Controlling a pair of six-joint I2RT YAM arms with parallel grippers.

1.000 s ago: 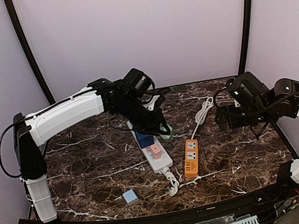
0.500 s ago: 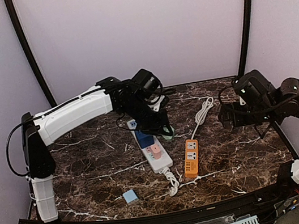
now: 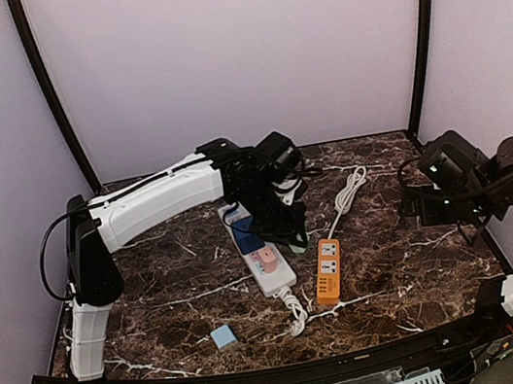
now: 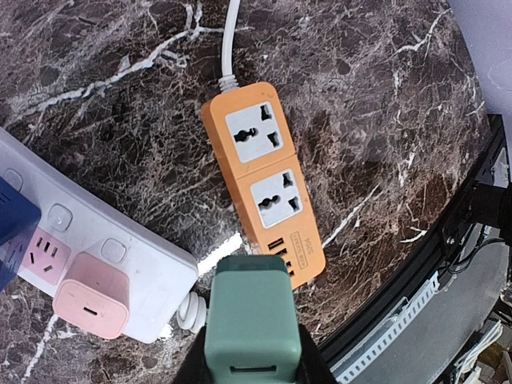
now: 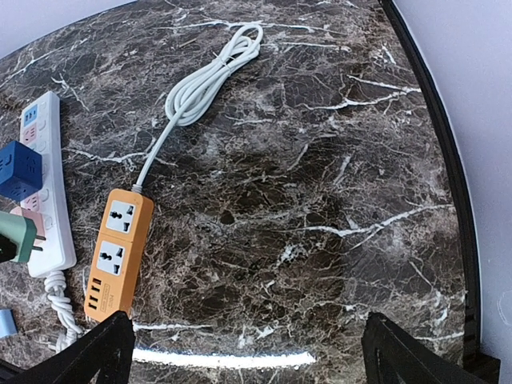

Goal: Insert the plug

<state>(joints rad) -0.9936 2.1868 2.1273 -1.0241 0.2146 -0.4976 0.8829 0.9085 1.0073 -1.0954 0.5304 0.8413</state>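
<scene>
Clamped the left gripper [image 4: 254, 364] tight on a sage-green boxy plastic plug [image 4: 252, 312], arm stretched far over the dark marble table [image 4: 384, 104], wrist tipped down. Held that plug off the surface, not inserted, near the USB end of an orange two-socket plastic power strip [image 4: 262, 182], beside a white plastic strip [image 4: 136, 260] bearing a pink adapter [image 4: 90, 294]. Hovered the right gripper [image 5: 248, 352] spread wide, empty, over the table's right side.

- Two power strips: one long white plastic strip [image 3: 261, 268], one short orange plastic strip [image 3: 328, 270].
- Three plug adapters: one sage-green block [image 4: 252, 316], one pink block [image 4: 90, 294], one dark blue cube [image 5: 20, 170].
- One small pale blue rectangular block [image 3: 224, 336].
- Two bundled white cords [image 5: 204, 80].
</scene>
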